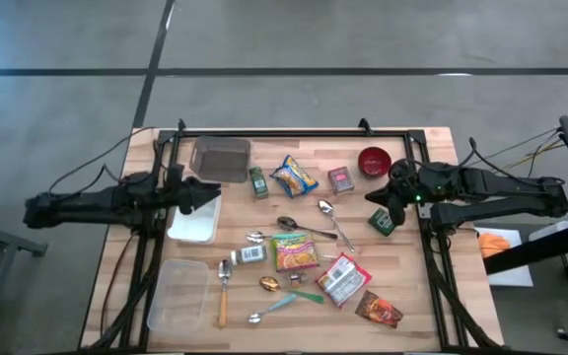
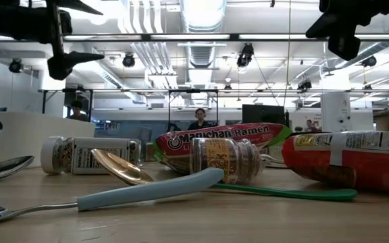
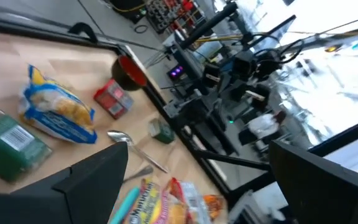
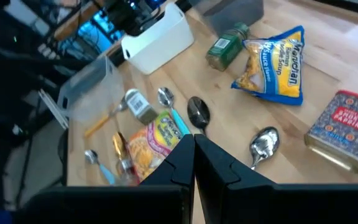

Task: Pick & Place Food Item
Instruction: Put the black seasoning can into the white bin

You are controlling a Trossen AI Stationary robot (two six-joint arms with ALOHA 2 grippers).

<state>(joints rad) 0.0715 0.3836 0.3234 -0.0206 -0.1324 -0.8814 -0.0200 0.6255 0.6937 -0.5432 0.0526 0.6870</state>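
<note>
We judged the blue ramen packet (image 1: 293, 177), lying mid-table between the green jar (image 1: 257, 181) and red tin (image 1: 340, 178), the likely target; crowding could spoil a grasp. The left gripper (image 1: 208, 194) hovered over the white bin (image 1: 194, 230), fingers apart, empty. The right gripper (image 1: 375, 196) hung closed, empty.

Right gripper (image 4: 194, 155): dark fingers pressed together, raised above wooden table (image 4: 353, 56). Beyond the fingers: blue-yellow noodle soup packet (image 4: 272, 62), green spice jar (image 4: 225, 46) beside it, white rectangular bin (image 4: 157, 43), red box (image 4: 344, 127), two metal spoons (image 4: 263, 144).
</note>
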